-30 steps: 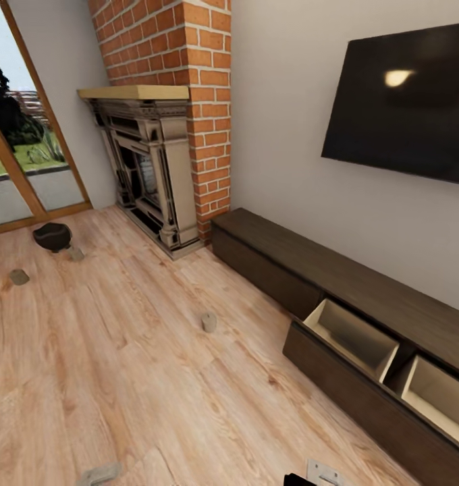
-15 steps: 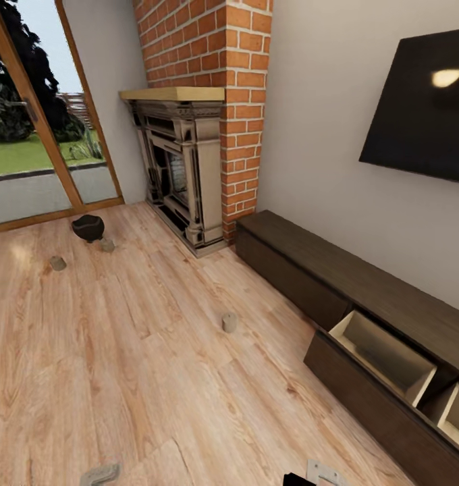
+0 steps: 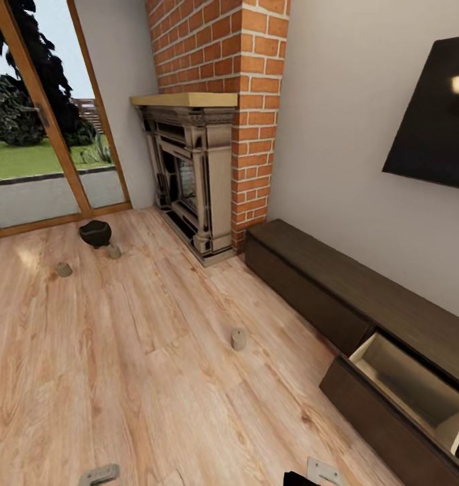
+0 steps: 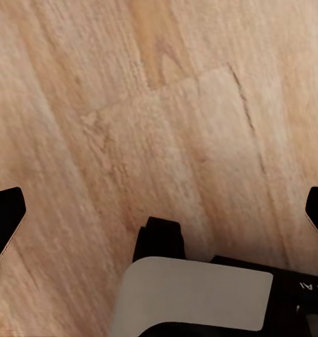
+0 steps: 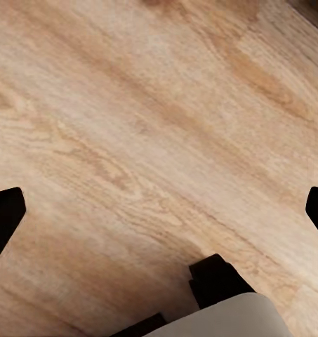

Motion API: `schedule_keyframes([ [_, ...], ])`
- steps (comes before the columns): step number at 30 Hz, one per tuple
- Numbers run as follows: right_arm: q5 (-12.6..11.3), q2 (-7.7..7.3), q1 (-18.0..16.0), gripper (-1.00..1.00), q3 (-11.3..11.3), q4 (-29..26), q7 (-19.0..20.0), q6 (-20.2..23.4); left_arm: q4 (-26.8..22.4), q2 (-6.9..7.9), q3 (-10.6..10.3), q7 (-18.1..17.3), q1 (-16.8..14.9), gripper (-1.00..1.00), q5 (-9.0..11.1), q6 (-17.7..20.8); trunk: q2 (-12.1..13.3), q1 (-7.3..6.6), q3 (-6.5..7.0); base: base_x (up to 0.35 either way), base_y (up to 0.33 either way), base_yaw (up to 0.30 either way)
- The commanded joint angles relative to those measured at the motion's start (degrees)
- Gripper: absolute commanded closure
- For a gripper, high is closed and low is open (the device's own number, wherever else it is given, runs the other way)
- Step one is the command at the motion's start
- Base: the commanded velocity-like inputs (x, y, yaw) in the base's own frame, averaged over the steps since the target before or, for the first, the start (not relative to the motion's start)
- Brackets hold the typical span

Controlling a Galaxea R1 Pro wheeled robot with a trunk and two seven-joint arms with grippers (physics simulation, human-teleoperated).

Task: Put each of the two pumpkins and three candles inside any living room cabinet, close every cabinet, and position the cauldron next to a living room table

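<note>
Beside the brick fireplace (image 3: 202, 169), with its pale wood mantel and carved dark surround, a long low dark wood cabinet (image 3: 324, 283) runs along the plain wall under a flat black screen (image 3: 435, 121). Its drawer (image 3: 408, 395) farthest from the fireplace stands pulled out, showing a smooth pale beige lining. Pale grained planks cover the floor (image 3: 142, 378). Away from the fireplace toward the glass door (image 3: 47, 155) sits the cauldron (image 3: 95, 233), squat, round and matte black. One stubby candle (image 3: 113, 251) stands just beside it, another candle (image 3: 64, 269) lies near it, and a third, a grey cylinder (image 3: 238, 338), stands alone on the planks between fireplace and open drawer, apart from the cabinet.

Both arms hang low with wrists pointing at the floor. The left gripper (image 4: 159, 210) has its black fingertips (image 4: 4, 217) spread wide, holding nothing. The right gripper (image 5: 159, 210) is likewise spread wide over bare planks, fingertips (image 5: 4, 214) touching nothing.
</note>
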Motion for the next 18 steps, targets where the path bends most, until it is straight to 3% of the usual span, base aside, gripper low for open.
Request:
schedule_keyframes([
  [1, 0.00, 0.00, 0.00, -1.00, 0.00, 0.00, 0.00, 0.00, 0.00, 0.00, 0.00, 0.00, 0.00, -1.00, 0.00, 0.00, 0.00, 0.00, 0.02, 0.310, 0.078, 0.027],
  [18, 0.00, -0.09, 0.00, -1.00, 0.00, 0.03, 0.21, 0.08, 0.00, 0.00, -0.01, -0.08, 0.00, -1.00, 0.00, -0.25, 0.00, 0.00, 0.38, 0.304, 0.108, 0.043],
])
